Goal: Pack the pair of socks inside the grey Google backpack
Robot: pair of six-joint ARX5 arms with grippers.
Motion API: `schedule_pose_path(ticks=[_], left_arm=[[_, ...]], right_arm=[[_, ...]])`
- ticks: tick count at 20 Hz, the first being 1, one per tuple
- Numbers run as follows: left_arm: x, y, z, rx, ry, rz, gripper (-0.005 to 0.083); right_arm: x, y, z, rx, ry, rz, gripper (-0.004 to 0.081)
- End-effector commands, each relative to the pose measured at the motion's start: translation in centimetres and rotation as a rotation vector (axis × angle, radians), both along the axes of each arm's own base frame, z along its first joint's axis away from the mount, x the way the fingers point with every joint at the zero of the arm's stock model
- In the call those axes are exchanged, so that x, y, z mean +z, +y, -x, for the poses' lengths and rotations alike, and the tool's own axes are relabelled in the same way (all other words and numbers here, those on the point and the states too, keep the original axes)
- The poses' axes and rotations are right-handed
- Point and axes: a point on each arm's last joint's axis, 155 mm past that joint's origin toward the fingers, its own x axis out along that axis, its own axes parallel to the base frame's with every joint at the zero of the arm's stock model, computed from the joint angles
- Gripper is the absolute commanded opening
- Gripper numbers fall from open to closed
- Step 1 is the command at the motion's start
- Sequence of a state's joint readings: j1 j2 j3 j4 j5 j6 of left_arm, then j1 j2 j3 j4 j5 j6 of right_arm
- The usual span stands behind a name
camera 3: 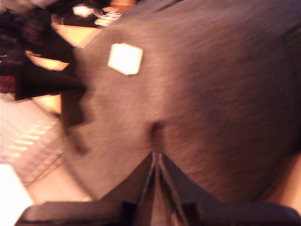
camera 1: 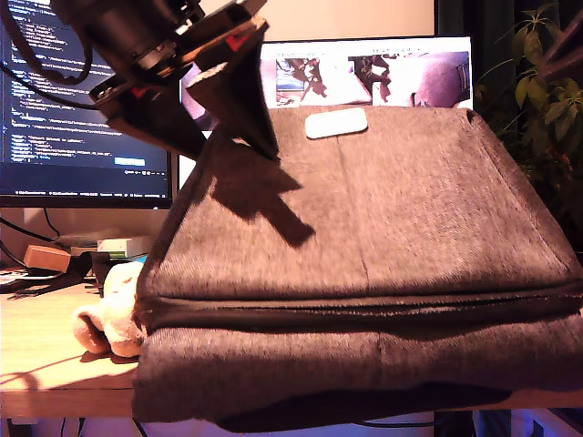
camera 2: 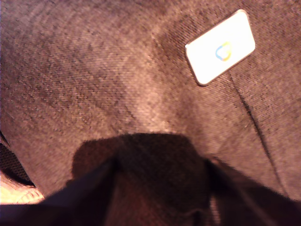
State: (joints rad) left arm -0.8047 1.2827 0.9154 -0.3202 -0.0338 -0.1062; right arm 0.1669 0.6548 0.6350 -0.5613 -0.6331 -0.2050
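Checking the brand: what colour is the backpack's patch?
White, with a small blue-and-yellow logo; the patch shows best in my first wrist view.

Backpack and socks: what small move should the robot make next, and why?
Probably lower my first tool, open above the backpack, to the dark zip band and start opening it. The backpack lies flat and looks shut, while the socks sit outside on the table, at the exterior view's left.
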Motion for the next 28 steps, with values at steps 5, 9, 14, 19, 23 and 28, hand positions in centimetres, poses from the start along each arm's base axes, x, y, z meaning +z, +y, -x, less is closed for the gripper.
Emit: schedule_pose_path(ticks=[5, 9, 14, 19, 23, 28], left_arm=[[8.3, -2.8, -0.7, -0.068, -0.065, 0.124, -0.0024], [12.4, -3.3, -1.1, -0.076, -0.123, 0.173, -0.0024], [13.0, -3.4, -1.2, -0.088, -0.147, 0.171, -0.0024], [13.3, -3.0, -1.8, -0.072, -0.156, 0.177, -0.0024], [13.6, -2.8, -2.2, -0.069, -0.16, 0.19, -0.0024], [13.7, -2.8, -2.3, -0.075, -0.157, 0.201, -0.0024]], right_arm=[[-0.3, 0.6, 0.5, 0.021, -0.043, 0.085, 0.0142], [-0.7, 1.9, 1.8, 0.11, -0.11, 0.194, 0.0197], [-2.0, 3.3, 3.5, 0.246, -0.244, 0.407, 0.0337], [-2.7, 4.0, 3.0, 0.228, -0.348, 0.588, 0.0524], [-3.2, 5.8, 2.3, 0.217, -0.426, 0.694, 0.053], [-5.1, 7.3, 0.8, 0.221, -0.528, 0.915, 0.0533]])
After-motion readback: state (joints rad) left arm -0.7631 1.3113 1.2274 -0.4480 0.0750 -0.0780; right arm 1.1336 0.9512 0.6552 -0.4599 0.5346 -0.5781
